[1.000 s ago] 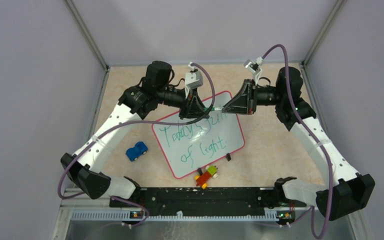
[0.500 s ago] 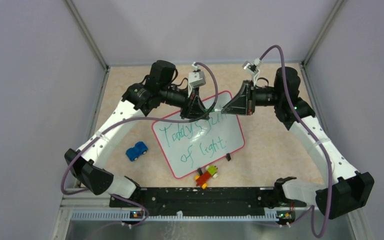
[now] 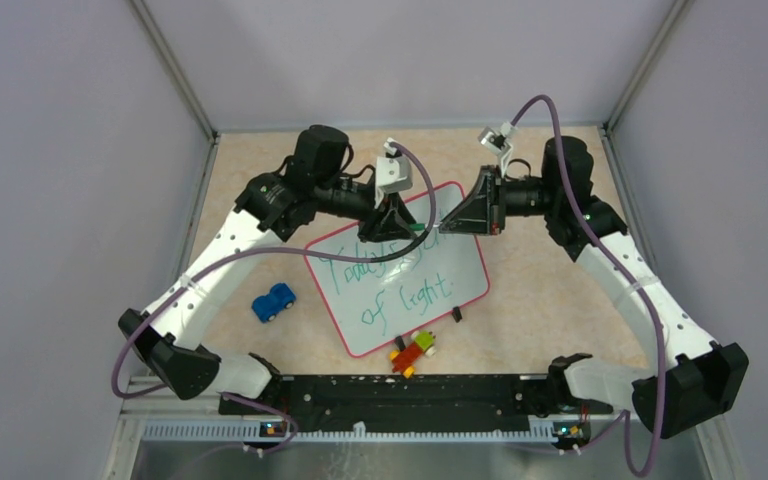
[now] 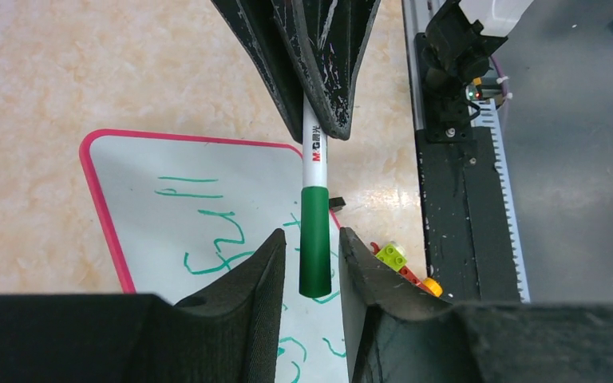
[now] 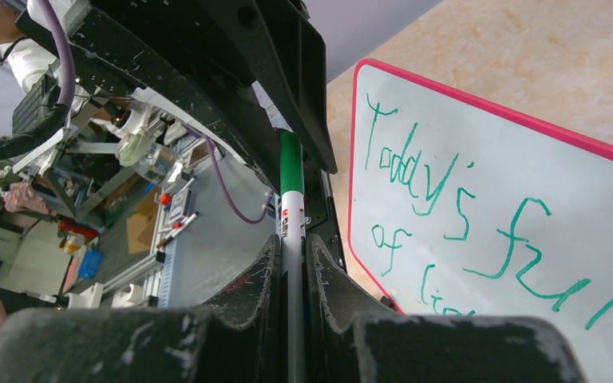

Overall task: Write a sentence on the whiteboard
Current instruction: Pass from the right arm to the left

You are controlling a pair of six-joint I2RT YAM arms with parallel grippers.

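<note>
The whiteboard (image 3: 438, 262) lies flat mid-table, its red-pink rim showing, and the green sentence (image 3: 390, 285) runs across it in two lines. Above its far edge my two grippers meet tip to tip. My right gripper (image 5: 292, 239) is shut on the white barrel of a marker (image 5: 290, 171). The marker's green end (image 4: 315, 247) pokes between the fingers of my left gripper (image 4: 311, 231), which stand open with a gap on each side of it. In the top view the marker (image 3: 428, 224) bridges the left gripper (image 3: 400, 232) and right gripper (image 3: 450, 222). The left wrist view also shows the whiteboard (image 4: 140, 231) below.
A blue toy car (image 3: 274, 301) sits left of the board. A multicoloured brick toy (image 3: 415, 350) lies at the board's near corner, with a small black piece (image 3: 457, 314) beside the near edge. The black rail (image 3: 400, 392) spans the table's near edge.
My left gripper's jaws have parted from the marker's green end. Both wrists have stayed in nearly the same place; the right gripper still grips the marker.
</note>
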